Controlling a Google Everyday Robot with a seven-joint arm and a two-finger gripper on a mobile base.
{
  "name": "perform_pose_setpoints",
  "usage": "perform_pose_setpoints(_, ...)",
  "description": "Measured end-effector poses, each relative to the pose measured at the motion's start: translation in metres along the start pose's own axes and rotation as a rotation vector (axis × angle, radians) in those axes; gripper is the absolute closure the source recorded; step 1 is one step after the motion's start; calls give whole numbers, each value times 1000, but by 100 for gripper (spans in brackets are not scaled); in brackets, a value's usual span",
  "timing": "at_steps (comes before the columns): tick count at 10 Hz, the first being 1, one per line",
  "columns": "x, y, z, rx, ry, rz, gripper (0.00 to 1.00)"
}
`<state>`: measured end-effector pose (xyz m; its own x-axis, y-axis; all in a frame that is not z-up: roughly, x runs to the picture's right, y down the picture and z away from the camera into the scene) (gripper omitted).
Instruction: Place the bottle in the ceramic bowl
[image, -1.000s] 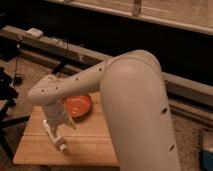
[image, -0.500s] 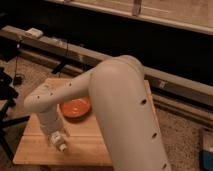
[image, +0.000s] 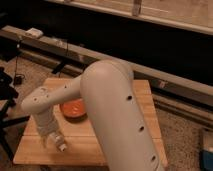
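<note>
The ceramic bowl (image: 74, 108), orange-red inside with a darker rim, sits on the wooden table (image: 145, 107) left of its middle. My gripper (image: 53, 138) hangs from the white arm (image: 107, 110) over the table's front left part, in front of the bowl and a little to its left. The small white bottle (image: 61, 145) shows at the gripper's lower end, close to the table top. I cannot tell whether it is held or lying on the wood. The bulky arm hides the table's middle.
The table's front edge (image: 60, 161) is close below the gripper. A black stand (image: 7, 95) is at the left. A long ledge with a small white box (image: 34, 33) and cables runs behind. A blue-white object (image: 207, 150) is on the floor at right.
The arm has swung to the left and its upper link now covers less of the table. The gripper and the white bottle have stayed over the front left part, shifting slightly.
</note>
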<state>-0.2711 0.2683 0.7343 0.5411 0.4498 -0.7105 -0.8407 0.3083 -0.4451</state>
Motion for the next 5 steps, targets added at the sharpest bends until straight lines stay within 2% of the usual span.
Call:
perform_pose_setpoints(3, -20, 6, 0, 28, -35, -50, 35)
perform_pose_setpoints(5, -34, -5, -3, 50, -62, -56, 35)
